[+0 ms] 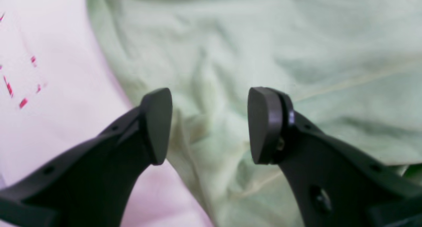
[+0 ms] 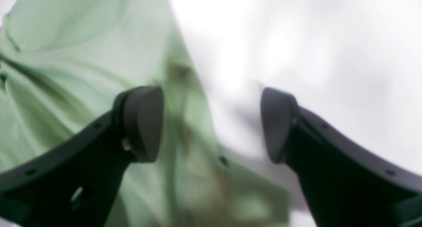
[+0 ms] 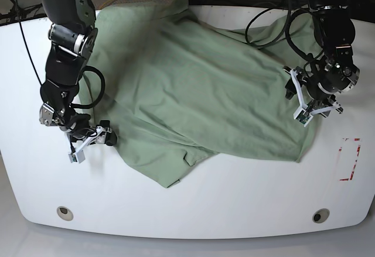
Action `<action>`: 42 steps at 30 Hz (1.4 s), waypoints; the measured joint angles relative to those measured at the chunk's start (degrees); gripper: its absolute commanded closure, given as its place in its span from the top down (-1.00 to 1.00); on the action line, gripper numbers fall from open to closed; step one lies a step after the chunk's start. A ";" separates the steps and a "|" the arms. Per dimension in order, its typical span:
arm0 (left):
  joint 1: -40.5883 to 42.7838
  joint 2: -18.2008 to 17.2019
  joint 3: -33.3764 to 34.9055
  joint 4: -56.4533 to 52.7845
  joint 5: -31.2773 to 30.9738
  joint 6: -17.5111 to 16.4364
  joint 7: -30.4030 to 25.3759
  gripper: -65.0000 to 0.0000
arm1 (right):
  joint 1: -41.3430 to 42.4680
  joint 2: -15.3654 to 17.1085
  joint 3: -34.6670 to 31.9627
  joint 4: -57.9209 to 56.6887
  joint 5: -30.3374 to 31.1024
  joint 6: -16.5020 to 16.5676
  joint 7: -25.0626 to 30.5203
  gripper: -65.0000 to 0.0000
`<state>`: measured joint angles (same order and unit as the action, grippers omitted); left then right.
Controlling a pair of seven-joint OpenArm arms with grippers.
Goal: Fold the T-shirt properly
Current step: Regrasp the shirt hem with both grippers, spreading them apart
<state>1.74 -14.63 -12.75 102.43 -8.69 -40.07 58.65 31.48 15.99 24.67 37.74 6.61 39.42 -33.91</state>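
Observation:
The pale green T-shirt [image 3: 199, 87] lies rumpled and spread across the white table [image 3: 234, 198], with one corner pointing toward the front edge. My left gripper [image 3: 319, 112] hovers at the shirt's right edge. Its jaws are open in the left wrist view, the left gripper [image 1: 210, 124] above wrinkled T-shirt [image 1: 263, 55] cloth, with nothing clamped. My right gripper [image 3: 92, 146] sits low at the shirt's left edge. The right gripper [image 2: 212, 124] is open in the right wrist view, straddling the blurred T-shirt [image 2: 82, 48] hem without pinching it.
A red dashed rectangle [image 3: 350, 158] is marked on the table to the right of the shirt; the same red marks [image 1: 19, 88] show beside the cloth. Black cables [image 3: 266, 20] lie along the back edge. Two round holes [image 3: 65, 212] sit near the front edge.

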 measured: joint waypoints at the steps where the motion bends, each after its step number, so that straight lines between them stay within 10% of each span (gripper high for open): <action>1: -0.04 0.09 -0.33 0.00 -0.04 -0.02 -0.04 0.06 | -0.15 -0.44 -0.02 0.13 0.59 0.11 -0.81 0.37; 13: -3.26 0.13 -4.13 -5.90 0.00 0.02 0.15 0.17 | -7.28 -5.68 -0.17 15.43 1.01 0.66 -8.35 0.30; 20: -5.29 0.20 -4.15 -6.80 -0.13 -0.11 0.59 0.51 | -7.04 -5.66 -0.17 15.37 -0.22 0.26 -8.48 -0.98; 31: -16.35 -0.94 -4.13 -20.11 0.07 10.71 -1.53 0.53 | -6.54 -5.60 -0.33 14.99 -0.46 0.24 -8.59 -1.00; 42: -21.18 -3.91 -6.97 -38.71 0.00 10.91 -11.02 0.53 | -6.80 -5.70 -0.26 14.97 -0.44 0.22 -8.52 -1.00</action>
<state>-19.44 -18.55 -19.73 63.72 -8.69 -29.17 47.64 24.69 10.28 24.40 52.71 6.17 39.64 -42.44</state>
